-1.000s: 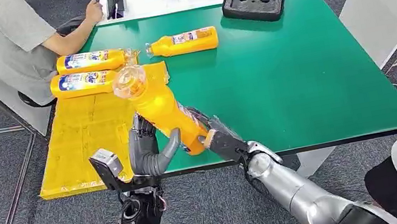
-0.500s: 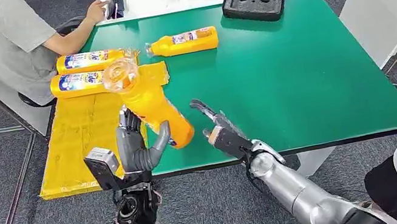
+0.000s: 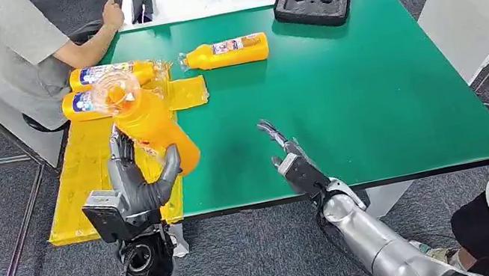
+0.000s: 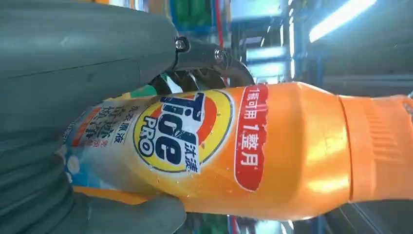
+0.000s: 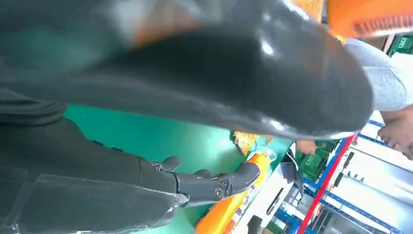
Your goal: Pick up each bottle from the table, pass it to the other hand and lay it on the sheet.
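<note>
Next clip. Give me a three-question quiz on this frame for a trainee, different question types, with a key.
1. True or false: the right hand grips the raised bottle.
2. Multiple choice: how many bottles lie flat at the far end of the yellow sheet? A) none B) two C) four
3. Fill in: the lone bottle on the green table lies on its ____.

Key
1. False: the left hand holds it; the right hand holds nothing, fingers apart.
2. B: the far bottle and the near bottle.
3. side
</note>
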Available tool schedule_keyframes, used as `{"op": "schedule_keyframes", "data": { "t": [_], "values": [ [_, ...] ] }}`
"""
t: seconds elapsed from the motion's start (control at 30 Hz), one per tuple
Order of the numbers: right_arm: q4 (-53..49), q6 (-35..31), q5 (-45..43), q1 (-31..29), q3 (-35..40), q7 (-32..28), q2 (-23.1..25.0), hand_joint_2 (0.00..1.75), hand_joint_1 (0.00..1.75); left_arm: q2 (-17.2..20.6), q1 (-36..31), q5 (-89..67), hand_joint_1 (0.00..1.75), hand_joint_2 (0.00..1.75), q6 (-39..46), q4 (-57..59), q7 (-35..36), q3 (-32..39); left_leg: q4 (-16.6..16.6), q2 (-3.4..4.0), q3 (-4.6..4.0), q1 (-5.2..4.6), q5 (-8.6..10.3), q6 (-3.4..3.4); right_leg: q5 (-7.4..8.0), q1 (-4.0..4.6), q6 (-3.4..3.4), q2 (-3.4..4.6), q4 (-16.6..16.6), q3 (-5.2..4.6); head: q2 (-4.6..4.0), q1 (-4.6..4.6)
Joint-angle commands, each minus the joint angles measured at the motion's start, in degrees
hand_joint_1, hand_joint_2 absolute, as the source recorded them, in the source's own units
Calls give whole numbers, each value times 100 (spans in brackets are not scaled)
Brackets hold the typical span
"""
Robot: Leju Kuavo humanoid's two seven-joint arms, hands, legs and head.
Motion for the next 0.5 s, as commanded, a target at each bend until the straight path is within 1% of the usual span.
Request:
{"op": "schedule_keyframes", "data": {
  "t": [0.03,0.1,0.13,0.17,0.2,0.23,0.27,0.33,0.37,0.4,0.43,0.47,0.5],
  "values": [
    [11,25,24,44,-408,30,-63,0,0,721,-561,-374,175,175,1219,718,15,-1035,-8,-11,42,8,-12,-14,-16,9,-14,-12,-7,46,0,2],
    [41,27,36,78,-454,30,-45,0,0,751,-611,-438,175,175,1364,873,15,-1089,-6,-7,23,5,-6,-9,-8,5,-8,-8,-6,26,0,2],
    [42,31,37,115,-473,30,-35,0,0,779,-651,-508,175,175,1460,983,15,-1126,-7,-8,36,7,-10,-12,-13,8,-12,-9,-8,39,0,2],
    [68,58,33,143,-503,30,-19,0,0,797,-734,-686,175,175,1684,1219,15,-1188,-5,-3,25,4,-8,-9,-9,4,-9,-4,-4,27,0,-2],
    [79,74,29,153,-515,30,-10,0,0,801,-767,-730,175,175,1741,1309,15,-1206,-7,-4,41,9,-13,-13,-14,9,-14,-5,-8,44,0,2],
    [64,69,29,188,-513,30,4,0,0,821,-806,-719,175,175,1727,1378,15,-1201,-5,-5,25,5,-7,-9,-9,5,-9,-6,-5,27,0,2],
    [66,88,-5,207,-494,30,6,0,0,826,-872,-766,175,175,1741,1539,15,-1163,-6,-6,44,10,-14,-15,-16,10,-15,-7,-7,47,0,0],
    [44,147,-49,209,-492,30,25,0,0,849,-1039,-842,175,175,1928,1904,15,-1132,-5,-4,22,4,-6,-9,-8,4,-9,-5,-4,24,0,2],
    [44,171,-65,204,-493,30,32,0,0,845,-1101,-946,175,175,2008,2054,15,-1073,-3,-1,35,8,-12,-13,-13,8,-13,-3,-3,36,0,2],
    [44,171,-65,204,-493,30,32,0,0,845,-1101,-946,175,175,2008,2054,15,-1073,-3,-2,25,6,-7,-11,-8,7,-11,-3,-4,27,0,2],
    [61,204,-91,198,-483,30,49,0,0,759,-1159,-1621,175,175,2008,2299,15,-578,-4,2,18,5,-5,-9,-4,6,-9,1,-5,18,0,0],
    [89,221,-107,201,-481,30,52,0,0,685,-1201,-1806,175,175,2008,2469,15,-337,-3,5,30,7,-11,-12,-9,8,-13,4,-4,31,0,2],
    [89,221,-107,201,-481,30,52,0,0,685,-1201,-1806,175,175,2008,2469,15,-337,-3,7,21,5,-7,-10,-5,5,-11,6,-3,20,0,0]
  ]
}}
